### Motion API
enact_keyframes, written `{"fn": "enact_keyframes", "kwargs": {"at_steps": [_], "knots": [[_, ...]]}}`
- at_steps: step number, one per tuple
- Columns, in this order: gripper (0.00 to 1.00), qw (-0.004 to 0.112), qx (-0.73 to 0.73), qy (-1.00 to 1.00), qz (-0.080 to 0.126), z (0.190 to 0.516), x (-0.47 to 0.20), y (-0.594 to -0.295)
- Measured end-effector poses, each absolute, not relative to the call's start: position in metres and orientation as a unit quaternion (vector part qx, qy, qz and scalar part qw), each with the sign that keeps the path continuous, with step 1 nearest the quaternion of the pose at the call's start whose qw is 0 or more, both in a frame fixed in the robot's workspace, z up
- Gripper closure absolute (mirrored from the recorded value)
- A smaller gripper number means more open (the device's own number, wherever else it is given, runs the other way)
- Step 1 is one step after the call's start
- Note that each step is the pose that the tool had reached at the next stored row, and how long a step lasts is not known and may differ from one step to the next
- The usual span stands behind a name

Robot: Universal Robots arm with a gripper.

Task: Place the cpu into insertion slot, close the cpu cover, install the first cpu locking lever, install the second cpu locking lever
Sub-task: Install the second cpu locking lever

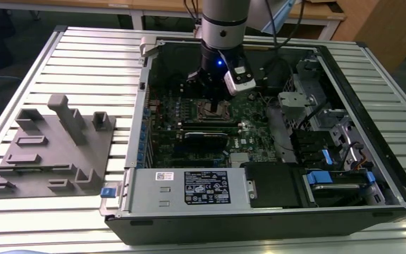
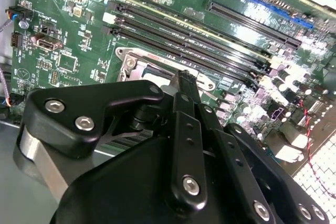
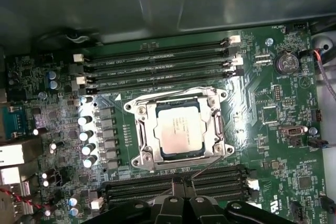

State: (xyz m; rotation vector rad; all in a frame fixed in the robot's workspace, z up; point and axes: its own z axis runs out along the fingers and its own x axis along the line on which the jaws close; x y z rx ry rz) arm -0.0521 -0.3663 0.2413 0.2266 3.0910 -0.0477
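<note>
**Ana:** Black fingers of the hand (image 3: 179,183) come first in the first wrist view. They look pressed together at the tip, low over the green circuit board (image 3: 283,145).

**Ben:** Pinching anything?

**Ana:** I cannot tell. A thin lever rod (image 3: 210,165) runs slantwise from the tip towards the socket's corner, and it may sit between the fingers or only beside them.

**Ben:** And the cpu?

**Ana:** The cpu (image 3: 180,129) lies flat in the insertion slot (image 3: 137,159), grey face up and square with the rim. That step looks done.

**Ben:** Cover down?

**Ana:** The cpu cover (image 3: 143,129) seems to lie flat around the chip, which shows through its window. I judge it closed, since a raised plate would hide the chip from this camera.

**Ben:** So why is the hand parked at the socket's edge?

**Ana:** Probably because the locking levers hinge there. A tip held narrow fits between the socket and the nearer memory slots (image 3: 220,179).

**Ben:** Further off?

**Ana:** More memory slots (image 3: 157,72) lie beyond the socket. In the exterior view the arm reaches straight down into the open computer case (image 1: 372,132), which lies on its side on the slatted table (image 1: 83,58). A grey fixture tray (image 1: 48,143) sits well apart, at the exterior view's left.
</note>
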Motion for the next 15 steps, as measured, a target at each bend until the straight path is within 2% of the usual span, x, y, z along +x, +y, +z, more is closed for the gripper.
{"fn": "enact_keyframes", "kwargs": {"at_steps": [15], "knots": [[0.9,0.021,0.073,0.997,-0.02,0.2337,-0.0572,-0.3677]]}}
